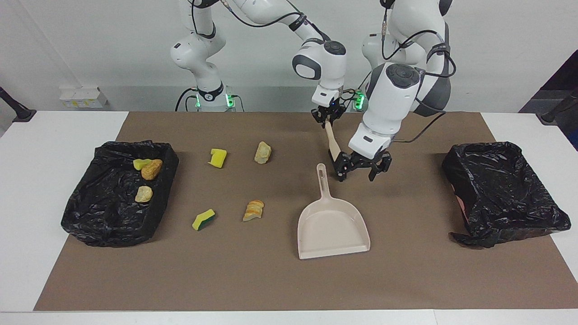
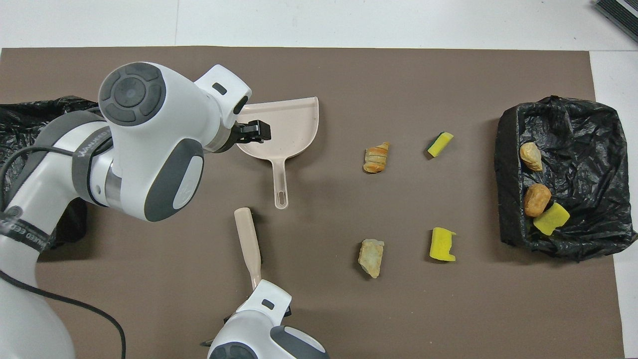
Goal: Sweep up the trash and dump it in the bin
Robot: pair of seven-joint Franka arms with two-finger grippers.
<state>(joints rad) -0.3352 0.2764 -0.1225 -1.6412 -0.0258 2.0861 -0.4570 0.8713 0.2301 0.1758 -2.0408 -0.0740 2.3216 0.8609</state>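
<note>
Right gripper [image 1: 328, 118]: fingers clamped on the top of the beige brush [image 1: 333, 143]; the brush hangs tilted over the mat just beside the dustpan's handle, probably so it can sweep toward the pan.
Left gripper [image 1: 360, 169]: fingers apart, empty; high over the dustpan's pan, likely lining up to take it.
Dustpan [image 1: 332, 228]: flat on the mat, handle toward the robots, mouth away; not yet held.
Loose trash: four scraps on the mat between the dustpan and the filled bin; yellow sponge [image 1: 218, 157], pale lump [image 1: 263, 152], green-sided sponge [image 1: 203, 219], bread piece [image 1: 253, 211].
Filled bin [image 1: 113, 212]: three scraps inside.
Empty bin [image 1: 501, 194]: at the left arm's end.
</note>
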